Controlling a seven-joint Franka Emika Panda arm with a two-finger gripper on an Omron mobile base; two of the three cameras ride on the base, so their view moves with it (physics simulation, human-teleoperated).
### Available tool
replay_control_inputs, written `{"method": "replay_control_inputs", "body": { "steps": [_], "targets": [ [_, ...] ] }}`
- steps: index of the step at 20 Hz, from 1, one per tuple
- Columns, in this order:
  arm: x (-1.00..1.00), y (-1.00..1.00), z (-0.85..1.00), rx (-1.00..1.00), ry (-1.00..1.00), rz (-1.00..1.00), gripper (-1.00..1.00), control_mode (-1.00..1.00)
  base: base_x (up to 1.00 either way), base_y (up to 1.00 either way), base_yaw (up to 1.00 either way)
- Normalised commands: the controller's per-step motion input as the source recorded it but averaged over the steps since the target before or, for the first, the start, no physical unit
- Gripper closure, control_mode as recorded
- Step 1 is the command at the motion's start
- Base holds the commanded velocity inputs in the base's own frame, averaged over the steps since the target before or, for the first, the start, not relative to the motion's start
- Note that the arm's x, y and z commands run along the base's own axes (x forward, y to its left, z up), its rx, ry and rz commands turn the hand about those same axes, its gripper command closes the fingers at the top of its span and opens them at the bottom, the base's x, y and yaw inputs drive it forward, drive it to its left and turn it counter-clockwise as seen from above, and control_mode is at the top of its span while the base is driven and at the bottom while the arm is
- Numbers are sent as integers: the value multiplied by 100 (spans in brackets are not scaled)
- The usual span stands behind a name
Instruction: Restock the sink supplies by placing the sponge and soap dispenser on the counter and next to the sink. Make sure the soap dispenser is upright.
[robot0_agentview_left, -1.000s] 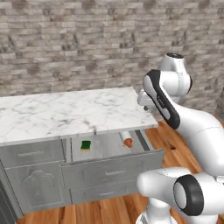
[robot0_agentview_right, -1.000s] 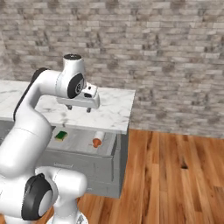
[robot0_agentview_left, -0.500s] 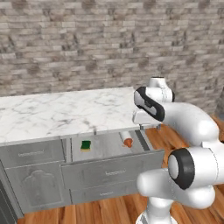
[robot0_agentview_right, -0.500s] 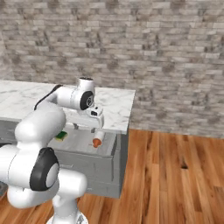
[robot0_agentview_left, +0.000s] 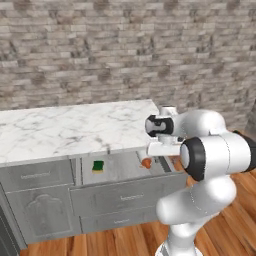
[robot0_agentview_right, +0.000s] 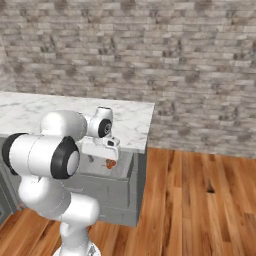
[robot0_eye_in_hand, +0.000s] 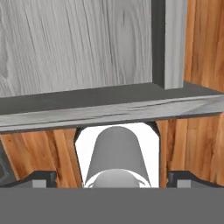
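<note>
1. Two supplies need restocking, and by my judgement neither is placed yet: both lie in the open drawer (robot0_agentview_left: 120, 170) under the counter (robot0_agentview_left: 65, 131), and the marble top has nothing on it.
2. The sponge (robot0_agentview_left: 98, 165) sits green side up near the left end of that drawer, close under the counter's front edge.
3. Near the drawer's right end is a small orange-and-white object (robot0_agentview_left: 146, 162), which I take to be my first target, the soap dispenser. It looks as if it is lying on its side, but it is too small for me to be sure.
4. My gripper (robot0_agentview_left: 161, 148) hangs at the counter's right front corner, above the drawer's right end and just beside that orange object. From the right base camera the same object (robot0_agentview_right: 110, 163) peeks out just under my hand.
5. My jaws are spread open. My hand camera looks past the fingertips (robot0_eye_in_hand: 40, 178) at the drawer's grey front wall and wood floor, with a rounded grey-and-white shape visible between them.
6. Left to do, as I judge it: lift each item out, set it on the counter beside the sink, and stand the dispenser upright.
7. From where I stand I cannot say how far along the counter the sink lies.
</note>
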Motion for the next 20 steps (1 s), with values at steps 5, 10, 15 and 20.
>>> {"method": "replay_control_inputs", "body": {
  "steps": [5,10,15,20],
  "targets": [
    [57,0,-57,0,16,0,-100,-100,0,0,0],
    [76,0,-45,3,0,0,-100,-100,0,0,0],
    [49,2,-43,0,1,0,-100,-100,0,0,0],
    [1,25,-64,-1,2,0,-100,-100,0,0,0]
  ]
}}
